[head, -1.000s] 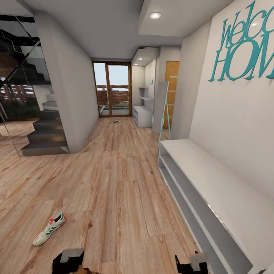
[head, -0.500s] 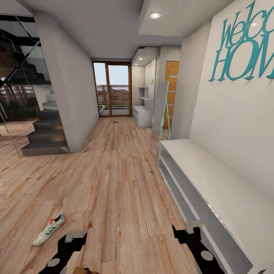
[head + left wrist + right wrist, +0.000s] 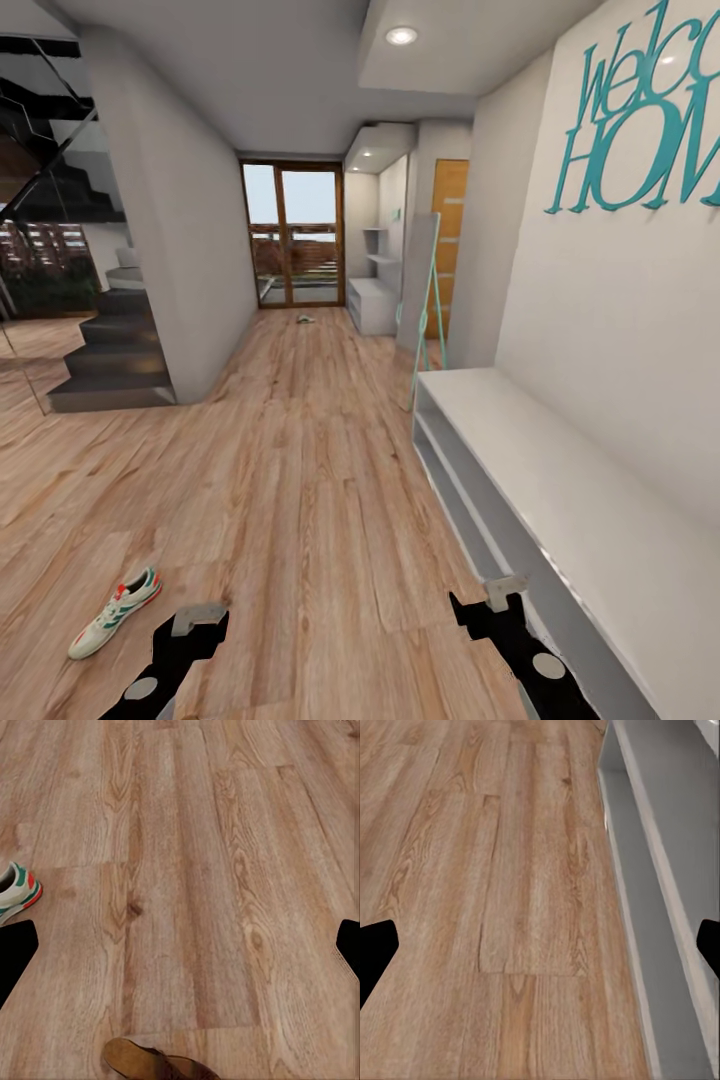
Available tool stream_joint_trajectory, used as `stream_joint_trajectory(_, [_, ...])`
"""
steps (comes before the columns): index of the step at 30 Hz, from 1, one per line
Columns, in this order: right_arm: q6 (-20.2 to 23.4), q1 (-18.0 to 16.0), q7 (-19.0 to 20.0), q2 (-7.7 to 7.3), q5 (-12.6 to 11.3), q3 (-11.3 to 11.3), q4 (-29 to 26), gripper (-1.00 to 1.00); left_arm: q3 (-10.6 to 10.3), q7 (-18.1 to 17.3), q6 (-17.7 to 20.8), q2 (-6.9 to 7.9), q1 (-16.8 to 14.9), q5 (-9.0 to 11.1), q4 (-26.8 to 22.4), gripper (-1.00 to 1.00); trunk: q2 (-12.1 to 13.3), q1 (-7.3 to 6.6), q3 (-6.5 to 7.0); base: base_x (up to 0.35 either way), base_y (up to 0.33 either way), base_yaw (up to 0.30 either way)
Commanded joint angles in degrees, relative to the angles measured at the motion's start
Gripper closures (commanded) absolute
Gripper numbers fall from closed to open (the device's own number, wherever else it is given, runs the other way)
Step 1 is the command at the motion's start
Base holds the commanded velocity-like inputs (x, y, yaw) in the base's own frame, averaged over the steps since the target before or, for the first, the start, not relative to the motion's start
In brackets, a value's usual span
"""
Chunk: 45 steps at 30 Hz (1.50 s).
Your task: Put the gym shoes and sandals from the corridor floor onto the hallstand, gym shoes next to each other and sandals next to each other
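White lace-up gym shoe with green stripes at eight o'clock — light, soft-sided; take its collar. Both hands — left hand, right hand — wide, empty.

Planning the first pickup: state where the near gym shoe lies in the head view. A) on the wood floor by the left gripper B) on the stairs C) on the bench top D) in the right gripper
A: the gym shoe lies on the corridor floor, just left of the left gripper.
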Motion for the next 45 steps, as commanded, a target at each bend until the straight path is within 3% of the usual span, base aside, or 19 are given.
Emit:
stream_joint_trajectory(1, [-0.1,0.0,0.2,-0.16,0.6,0.0,0.0,-1.00,0.0,-0.1,-0.2,0.00,0.0,0.3,0.0,-1.00,0.0,0.01,-0.06,0.170,-0.213,0.000])
stream_joint_trajectory(12, [-0.1,0.0,0.4,-0.68,0.5,0.1,0.1,-1.00,0.0,-0.1,-0.2,0.00,-0.1,0.3,0.1,-1.00,0.0,0.01,-0.14,0.175,-0.231,0.022])
stream_joint_trajectory(26, [-0.1,0.0,0.3,-0.72,0.5,0.1,0.1,-1.00,0.0,-0.1,-0.2,0.00,-0.1,0.4,0.1,-1.00,0.0,0.01,-0.91,0.211,-0.233,0.158])
stream_joint_trajectory(45, [-0.1,0.0,0.3,-0.72,0.6,0.2,0.1,-1.00,0.1,-0.1,-0.2,0.09,-0.1,0.4,0.1,-1.00,0.0,0.01,-1.06,0.057,-0.029,0.022])
